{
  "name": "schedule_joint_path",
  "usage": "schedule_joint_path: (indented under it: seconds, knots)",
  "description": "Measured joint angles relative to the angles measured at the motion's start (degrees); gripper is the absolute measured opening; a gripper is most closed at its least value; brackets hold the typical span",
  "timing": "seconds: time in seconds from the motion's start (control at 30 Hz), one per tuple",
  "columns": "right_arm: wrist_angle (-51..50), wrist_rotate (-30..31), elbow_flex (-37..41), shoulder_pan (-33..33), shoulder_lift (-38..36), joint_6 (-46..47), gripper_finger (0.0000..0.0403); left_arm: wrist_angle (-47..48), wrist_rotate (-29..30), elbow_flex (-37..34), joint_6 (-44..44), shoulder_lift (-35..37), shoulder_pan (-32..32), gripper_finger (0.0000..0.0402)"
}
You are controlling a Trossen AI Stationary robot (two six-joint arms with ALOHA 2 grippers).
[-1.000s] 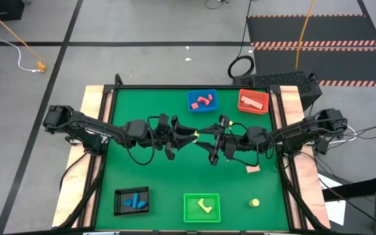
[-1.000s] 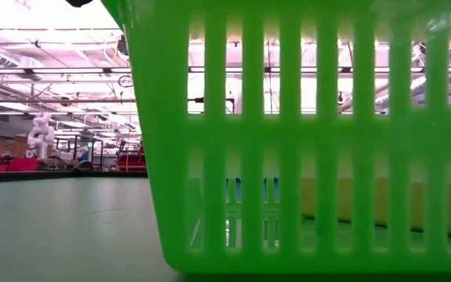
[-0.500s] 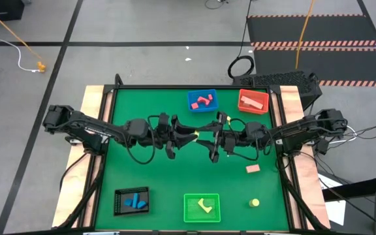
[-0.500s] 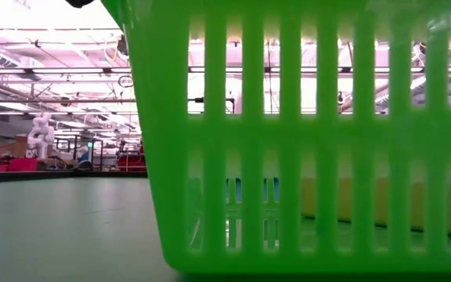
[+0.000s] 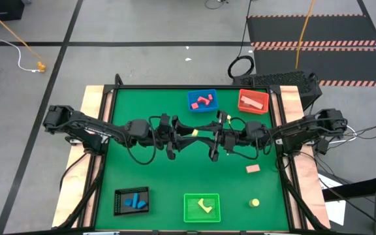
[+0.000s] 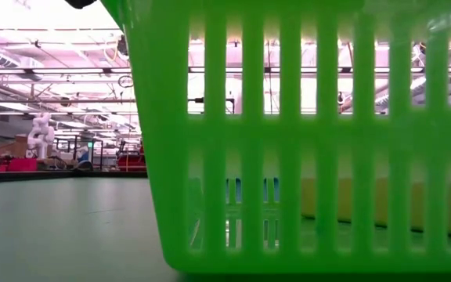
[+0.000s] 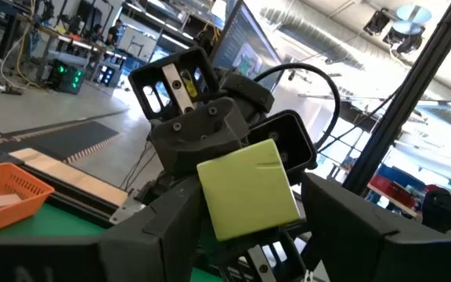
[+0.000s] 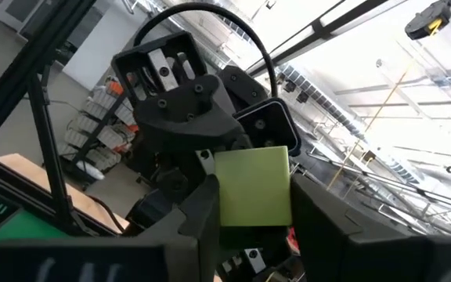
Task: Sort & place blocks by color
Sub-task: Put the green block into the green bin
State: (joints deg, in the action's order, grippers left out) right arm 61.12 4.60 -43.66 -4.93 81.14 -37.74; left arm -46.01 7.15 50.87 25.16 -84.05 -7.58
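Meeting over the middle of the green table (image 5: 142,173), the left gripper (image 5: 192,134) and the right gripper (image 5: 205,135) come tip to tip in the high view, with a small lime block (image 5: 198,134) between them, off the surface. Far of them sit a blue tray (image 5: 203,101) with red blocks (image 5: 205,100) in it and, to its right, a red tray (image 5: 253,102) with a tan block (image 5: 254,100). Along the near edge stand a black tray (image 5: 131,201) with blue blocks (image 5: 134,201), a green tray (image 5: 202,207) with a yellow block (image 5: 205,207), and a loose yellow cylinder (image 5: 254,203) on the cloth at the right. A pink block (image 5: 252,168) lies alone on the table, near and to the right of the right gripper.

The low view is almost filled by the slatted wall of the green tray (image 6: 304,141); neither gripper shows there, only the table top at left and a workshop beyond.

In the left wrist view the lime block (image 7: 250,188) sits between that arm's own dark, opening fingers (image 7: 171,227), with the right arm's wrist close behind it — the red tray (image 7: 6,192) shows at the table's edge.

The right wrist view shows the same lime block (image 8: 253,188) flanked by that arm's fingers (image 8: 198,211), which close against it, the left arm's wrist directly behind.
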Motion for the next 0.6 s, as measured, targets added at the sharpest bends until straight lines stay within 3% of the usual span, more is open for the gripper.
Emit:
schedule_joint_path:
  seconds: [0.17,0.33,0.5,0.6]
  knots:
    - [-0.07,2.12,-0.02,-0.43,0.0,-0.53,0.0112,0.01,0.37,0.0,0.45,0.02,0.18,0.0212]
    - [-1.85,9.31,-0.11,-0.97,0.0,-4.76,0.0111,0.47,1.33,-0.04,0.64,-0.02,0.27,0.0204]
    - [-3.0,19.63,-0.11,-3.79,-1.92,-16.92,0.0111,1.23,1.69,-0.04,1.2,0.0,1.32,0.0203]
    - [-3.27,29.2,-0.09,-5.54,-4.37,-23.31,0.0111,2.19,1.07,-0.04,2.04,0.0,2.06,0.0203]
